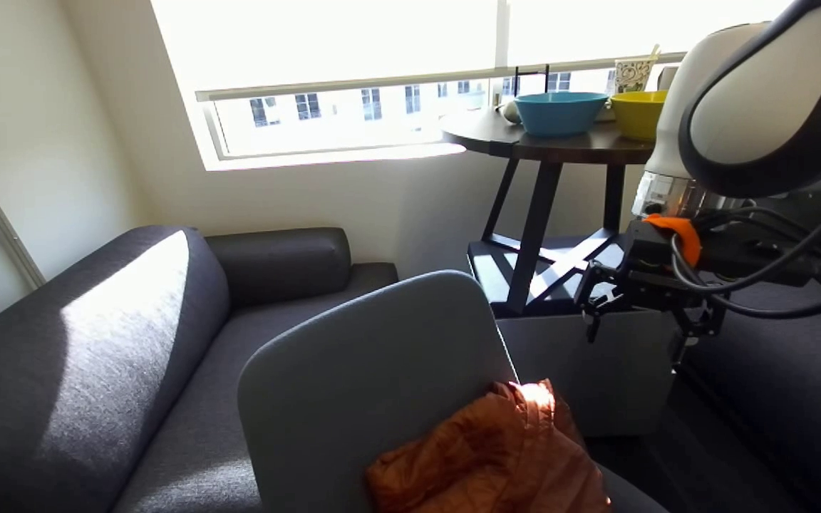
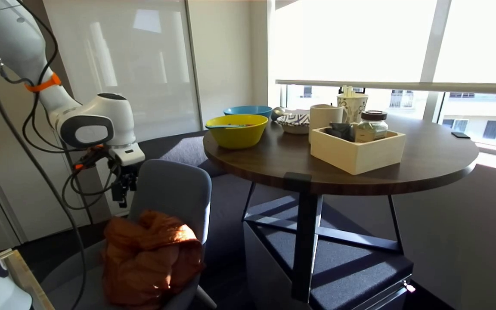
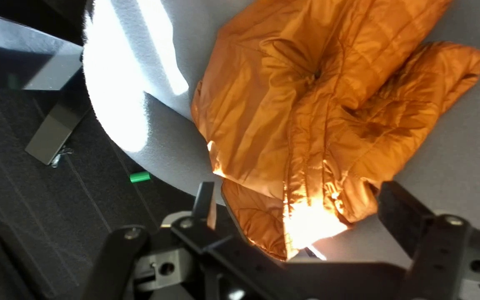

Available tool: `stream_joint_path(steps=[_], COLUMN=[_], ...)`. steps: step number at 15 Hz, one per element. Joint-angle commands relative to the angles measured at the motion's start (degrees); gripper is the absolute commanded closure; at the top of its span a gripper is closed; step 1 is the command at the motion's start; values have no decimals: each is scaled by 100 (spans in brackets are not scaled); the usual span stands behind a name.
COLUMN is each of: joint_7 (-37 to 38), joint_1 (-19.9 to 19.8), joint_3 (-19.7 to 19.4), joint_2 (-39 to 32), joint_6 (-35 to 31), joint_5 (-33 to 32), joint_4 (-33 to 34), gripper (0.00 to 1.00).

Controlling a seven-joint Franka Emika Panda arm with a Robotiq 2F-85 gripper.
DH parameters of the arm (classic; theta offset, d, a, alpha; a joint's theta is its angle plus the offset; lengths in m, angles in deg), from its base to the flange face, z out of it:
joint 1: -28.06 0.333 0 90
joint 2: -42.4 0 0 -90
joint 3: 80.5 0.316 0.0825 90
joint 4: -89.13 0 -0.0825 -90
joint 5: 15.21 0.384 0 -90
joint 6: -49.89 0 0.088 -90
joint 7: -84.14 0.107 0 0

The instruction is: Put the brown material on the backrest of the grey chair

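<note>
The brown material is a crumpled orange-brown quilted cloth (image 1: 496,456) (image 2: 153,258) (image 3: 261,104). It lies in a heap on the seat of the grey chair, against the lower part of the backrest (image 1: 368,363) (image 2: 175,185). The upper backrest is bare. My gripper (image 1: 636,343) (image 2: 123,199) (image 3: 296,187) is open and empty, in the air above the seat and higher than the cloth. In the wrist view the cloth's sunlit edge appears between the two spread fingers. The grey chair surface (image 3: 173,154) shows around the cloth there. The cloth's underside is hidden.
A round dark table (image 1: 474,132) (image 2: 429,155) stands beside the chair. It bears a blue bowl (image 1: 560,114), a yellow bowl (image 2: 239,133) and a wooden box (image 2: 355,155). A dark sofa (image 1: 289,313) runs behind the chair. A small green object (image 3: 140,177) lies on the floor.
</note>
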Motion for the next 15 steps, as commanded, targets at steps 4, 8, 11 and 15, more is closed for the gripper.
stream_joint_path(steps=[4,8,11,15], joint_7=[-1172,-2821,-3981,-5177], joint_1=[-271,-1297,-2164,-2740], joint_3=[1033,2364,2889,2675], joint_2=[-1632,-2897,-3672,-4422], joint_6=[-1726,-2232,-2008,-1712], joint_5=[2844,4190,4031,3629], joint_4=[1572,2644,2852,2627], gripper=[0,0,0,0])
